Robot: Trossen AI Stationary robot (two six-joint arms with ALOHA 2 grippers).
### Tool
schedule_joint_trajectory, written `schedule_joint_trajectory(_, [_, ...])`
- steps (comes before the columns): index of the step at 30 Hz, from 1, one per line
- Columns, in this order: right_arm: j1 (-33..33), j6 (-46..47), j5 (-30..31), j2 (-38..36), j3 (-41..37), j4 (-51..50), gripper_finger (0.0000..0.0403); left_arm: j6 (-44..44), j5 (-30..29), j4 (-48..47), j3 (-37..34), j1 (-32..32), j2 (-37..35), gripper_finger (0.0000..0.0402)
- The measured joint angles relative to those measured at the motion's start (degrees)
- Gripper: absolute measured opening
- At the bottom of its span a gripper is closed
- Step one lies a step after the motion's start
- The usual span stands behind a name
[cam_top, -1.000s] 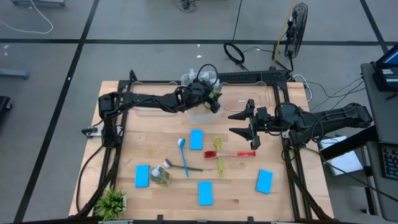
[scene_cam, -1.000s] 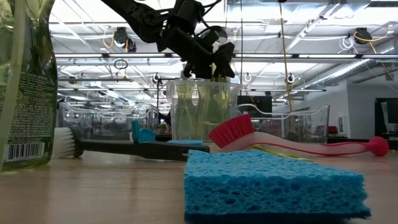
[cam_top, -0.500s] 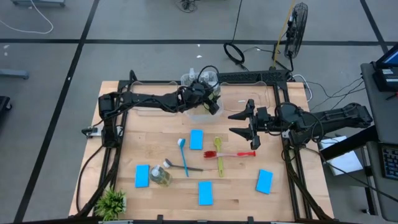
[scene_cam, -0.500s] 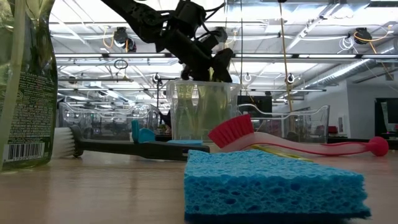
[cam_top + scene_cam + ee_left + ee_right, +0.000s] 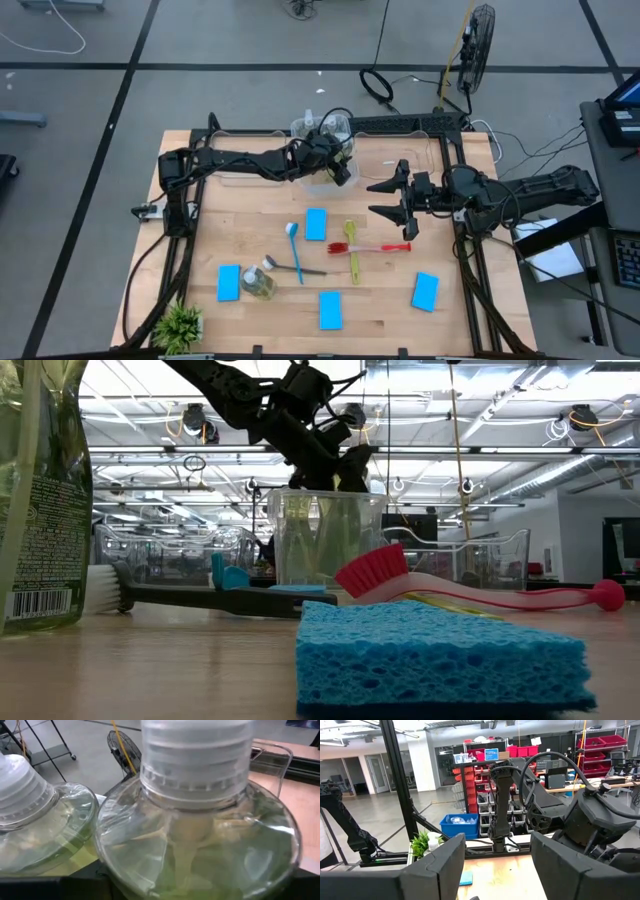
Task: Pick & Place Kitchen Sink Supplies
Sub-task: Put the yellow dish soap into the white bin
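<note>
My left gripper (image 5: 335, 160) is over a small clear bin (image 5: 325, 540) at the table's far middle, shut on a clear bottle of yellow-green liquid (image 5: 195, 845) with a white top. A second bottle (image 5: 35, 820) stands beside it. Another bottle (image 5: 258, 282) stands on the near left of the table, next to a blue sponge (image 5: 228, 283). Three more sponges (image 5: 316, 224) (image 5: 331, 310) (image 5: 425, 292) lie flat. Blue (image 5: 295, 250), yellow-green (image 5: 351, 250), red (image 5: 375, 247) and grey (image 5: 300, 270) brushes lie in the middle. My right gripper (image 5: 400, 205) hovers open, right of the bin. My left gripper holds the bottle by its rounded body (image 5: 150, 885), below the white top (image 5: 195, 755). The bottle fills the wrist view and hides most of the fingers, so the kind of hold does not show. It is down inside the clear bin, slightly tilted.
Wide clear bins (image 5: 240, 160) (image 5: 415, 150) stand along the far edge. A small green plant (image 5: 180, 325) sits at the near left corner. Bare wood lies between the brushes and the bins, and along the table's right side.
My left gripper, still shut on the bottle, has sunk a little over the bin and tipped slightly. The right arm and the things on the table have kept still.
</note>
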Motion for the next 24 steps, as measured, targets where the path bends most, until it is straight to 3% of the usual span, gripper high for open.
schedule_joint_trajectory(24, [-0.02, -0.02, 0.00, 0.00, 0.00, 0.02, 0.0210, 4.81, -1.17, 4.37, 0.15, 0.53, -0.87, 0.0333])
